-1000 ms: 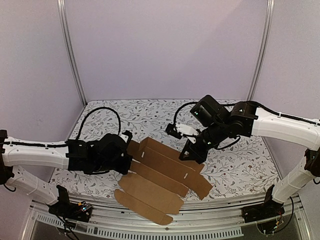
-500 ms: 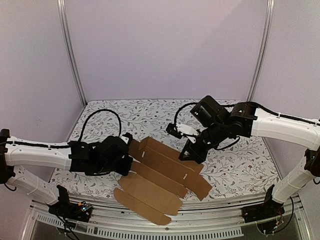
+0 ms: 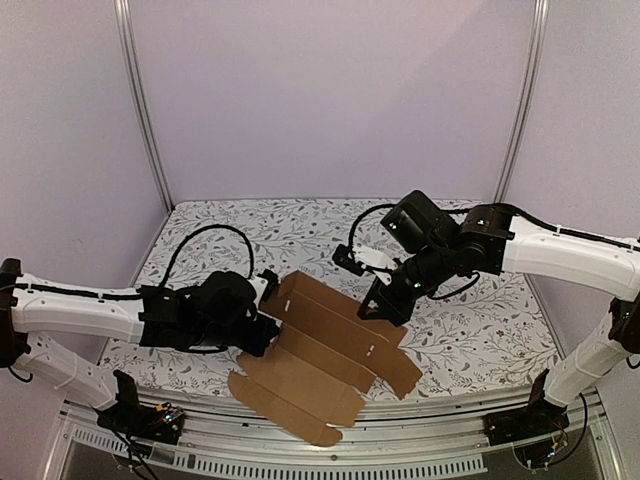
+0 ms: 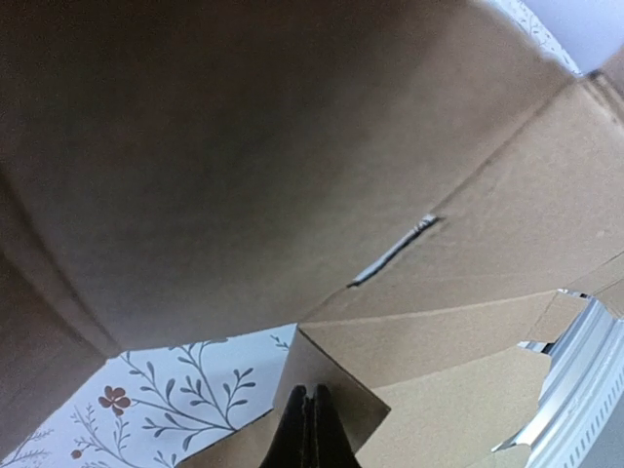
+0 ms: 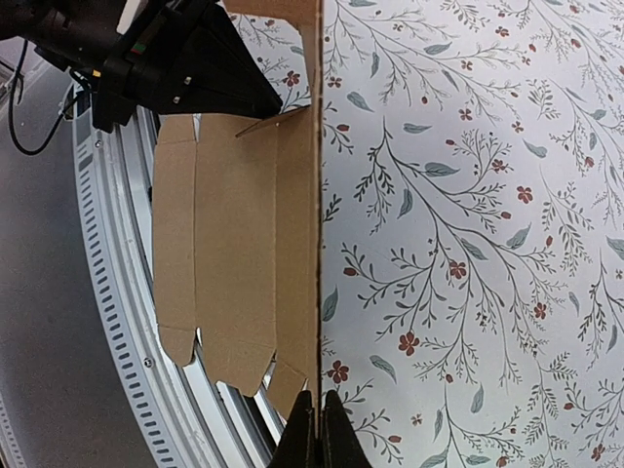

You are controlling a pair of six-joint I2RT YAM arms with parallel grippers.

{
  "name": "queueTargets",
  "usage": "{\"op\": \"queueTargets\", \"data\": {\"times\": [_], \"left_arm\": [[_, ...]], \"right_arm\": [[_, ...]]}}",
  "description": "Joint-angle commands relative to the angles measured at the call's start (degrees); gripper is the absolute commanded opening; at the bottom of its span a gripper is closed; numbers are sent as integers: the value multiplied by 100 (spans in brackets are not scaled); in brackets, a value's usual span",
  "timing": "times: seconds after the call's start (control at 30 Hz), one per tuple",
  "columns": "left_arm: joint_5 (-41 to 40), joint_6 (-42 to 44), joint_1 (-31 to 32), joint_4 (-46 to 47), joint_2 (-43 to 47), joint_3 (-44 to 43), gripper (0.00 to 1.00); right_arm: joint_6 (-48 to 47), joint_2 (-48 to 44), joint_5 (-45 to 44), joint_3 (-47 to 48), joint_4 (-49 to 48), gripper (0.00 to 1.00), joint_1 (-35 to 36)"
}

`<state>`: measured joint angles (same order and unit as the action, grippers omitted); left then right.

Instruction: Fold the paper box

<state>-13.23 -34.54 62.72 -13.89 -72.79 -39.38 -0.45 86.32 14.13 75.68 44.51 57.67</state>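
Note:
The paper box (image 3: 320,355) is a flat brown die-cut sheet, partly creased, held up at a tilt over the table's near middle. Its far long panel stands up on edge. My right gripper (image 3: 382,305) is shut on that panel's right end; in the right wrist view the thin edge of the box (image 5: 234,244) runs straight into the closed right gripper (image 5: 319,398). My left gripper (image 3: 265,298) is shut at the box's left end. In the left wrist view the left gripper (image 4: 309,392) rests against a small corner flap (image 4: 341,385), with the box (image 4: 244,146) tilted overhead. I cannot see anything held between its fingers.
A floral cloth (image 3: 250,230) covers the table. A perforated metal rail (image 3: 420,418) runs along the near edge, and the box's near flaps overhang it. Frame posts (image 3: 140,100) (image 3: 522,100) stand at the back corners. The left arm (image 5: 166,58) shows in the right wrist view.
My left gripper has moved right into the box's left end. The left flap has lifted and the near panels have hardly moved. The right gripper has held still.

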Motion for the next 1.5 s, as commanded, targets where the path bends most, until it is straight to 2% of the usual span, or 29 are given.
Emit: {"op": "queueTargets", "data": {"times": [0.0, 0.37, 0.83, 1.13, 1.33, 1.47], "left_arm": [[360, 28, -1, 445, -193, 45, 0], [203, -89, 4, 394, -309, -16, 0], [-289, 399, -31, -1124, 949, -431, 0], [-1078, 262, -196, -1768, 1834, -384, 0], [-1312, -76, -414, -1642, 2389, 92, 0], [-1055, -125, -561, -1255, 2596, 434, 0]], "right_arm": [[156, 47, 26, -9, -245, 1, -42], [182, 35, -38, -99, -276, 1, -45], [-370, 185, -849, 2, 58, 0, -24], [-1225, 274, -1866, 19, -74, 0, 361], [-1789, 547, -2780, -23, -245, 0, 782], [-2001, 728, -3327, -116, -485, 0, 916]]}}
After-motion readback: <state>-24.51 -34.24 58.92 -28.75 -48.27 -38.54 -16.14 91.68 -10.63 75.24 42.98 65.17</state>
